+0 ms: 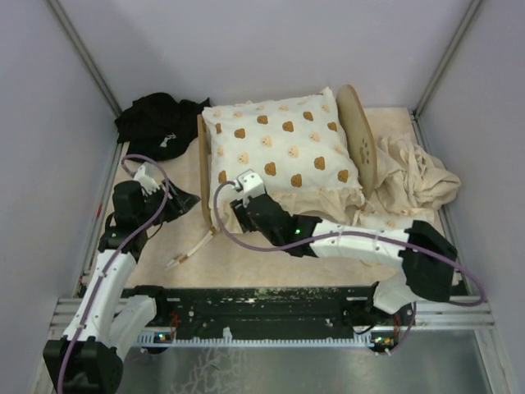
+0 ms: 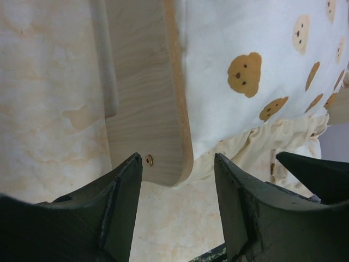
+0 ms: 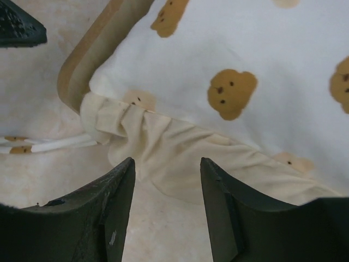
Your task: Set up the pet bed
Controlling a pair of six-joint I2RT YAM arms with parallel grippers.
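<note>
The pet bed's light-wood footboard (image 1: 203,168) and rounded headboard (image 1: 358,135) stand at either end of a cream frilled cushion (image 1: 283,148) with brown prints, which lies on the frame. The striped mattress is hidden. My left gripper (image 1: 187,199) is open and empty just outside the footboard's near corner (image 2: 147,109). My right gripper (image 1: 234,210) is open and empty at the cushion's near left corner, its jaws just short of the frill (image 3: 180,153). The cushion also shows in the left wrist view (image 2: 245,65) and the right wrist view (image 3: 256,54).
A plain beige cloth (image 1: 418,176) lies crumpled right of the headboard. A black cloth (image 1: 156,123) is bunched at the back left. Thin white ties (image 1: 193,249) trail from the cushion's corner onto the cream mat (image 1: 246,263). Grey walls close in three sides.
</note>
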